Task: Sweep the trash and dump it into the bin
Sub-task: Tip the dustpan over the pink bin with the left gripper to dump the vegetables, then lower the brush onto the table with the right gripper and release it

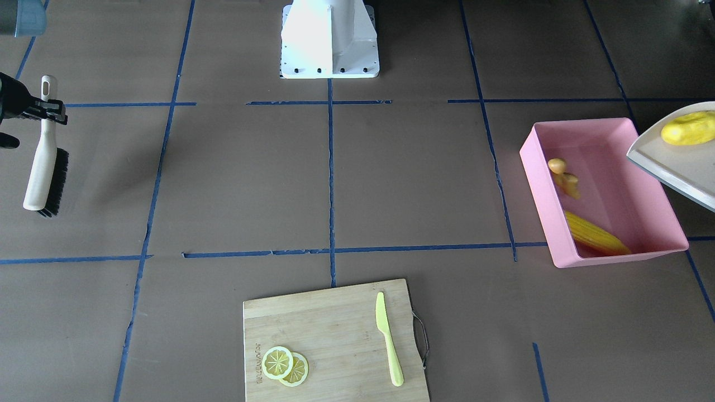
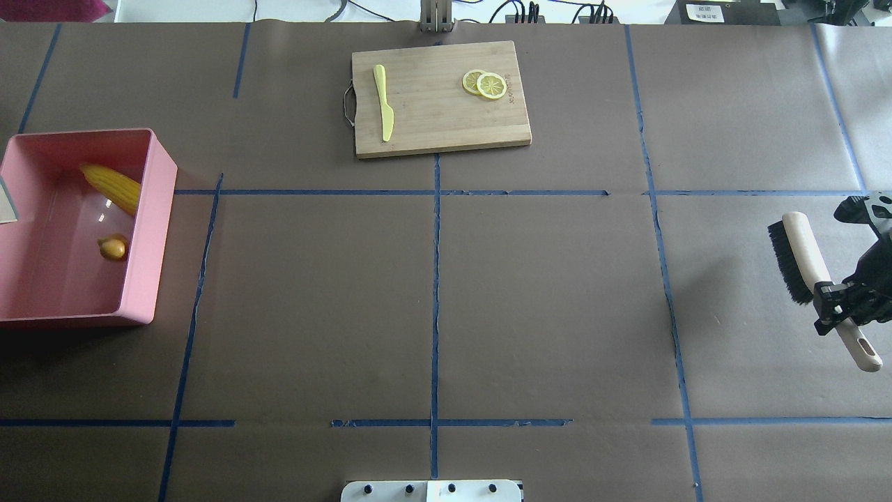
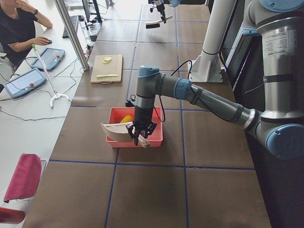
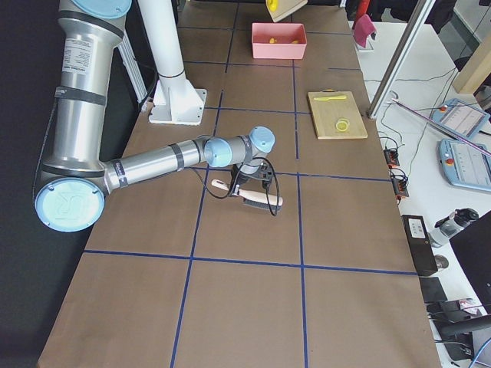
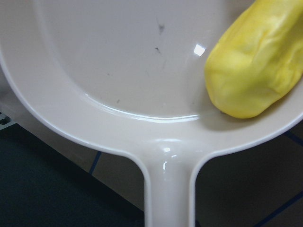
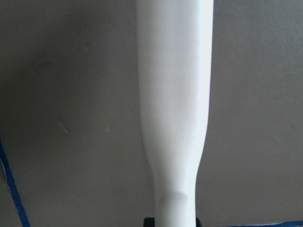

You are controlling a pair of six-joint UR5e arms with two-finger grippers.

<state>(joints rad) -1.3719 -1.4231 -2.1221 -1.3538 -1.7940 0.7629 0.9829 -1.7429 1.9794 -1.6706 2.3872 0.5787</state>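
Dump step, two of three done as I read it. In the front-facing view the bin (image 1: 620,255) sits at 3 o'clock on the table, with the corn cob (image 1: 595,237) and the ginger root (image 1: 563,176) already inside. The potato-like lump (image 1: 688,128) is still on the dustpan (image 1: 678,164), which hangs in the air at the bin's 2 o'clock corner. The wrist view shows the lump lodged at the right side, at 2 o'clock of the pan. To do it well I'd carry the pan's lip further in over the bin's middle and then tip it steeper, lip down, so the lump rolls out inside the walls and not over the rim. No shaking — a rounded lump may bounce. My left gripper (image 3: 140,134) is at the pan's handle, and its jaws are clenched. My right gripper (image 1: 51,110) is clamped on the brush (image 1: 42,162) handle at 9 o'clock, parked well apart; I'd leave it there. Writing: a burnt-in mark on the cutting board (image 1: 329,335) at its 8 o'clock corner — too small to read.
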